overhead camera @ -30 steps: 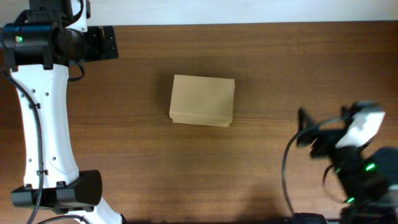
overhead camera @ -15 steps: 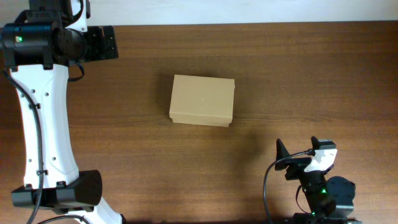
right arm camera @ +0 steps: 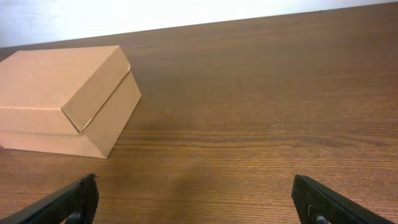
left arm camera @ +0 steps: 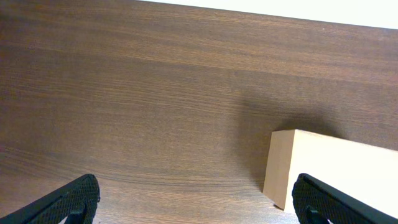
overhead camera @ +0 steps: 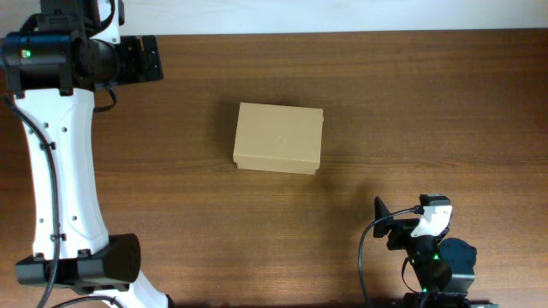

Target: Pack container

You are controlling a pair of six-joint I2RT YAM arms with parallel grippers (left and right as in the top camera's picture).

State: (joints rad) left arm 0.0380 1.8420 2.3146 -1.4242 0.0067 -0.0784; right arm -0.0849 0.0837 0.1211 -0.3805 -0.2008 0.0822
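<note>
The container point(overhead camera: 279, 138) is a plain tan cardboard box lying flat in the middle of the brown table with its lid down. My left gripper point(overhead camera: 154, 58) hangs at the far left corner, well away from the box, and points toward it. In the left wrist view the box point(left arm camera: 336, 171) shows at lower right, with the open gripper point(left arm camera: 199, 208) empty. My right gripper point(overhead camera: 383, 224) sits low near the front edge, right of the box. In the right wrist view the box point(right arm camera: 62, 99) lies at upper left, far ahead of the open, empty gripper point(right arm camera: 199, 208).
The wooden table point(overhead camera: 411, 103) carries only the box. A pale wall strip point(overhead camera: 342, 15) runs behind its far edge. My left arm's white link point(overhead camera: 60, 171) stretches along the table's left side.
My right arm has swung from the right edge down and left to the front edge, settling there. The left arm and the box have not moved.
</note>
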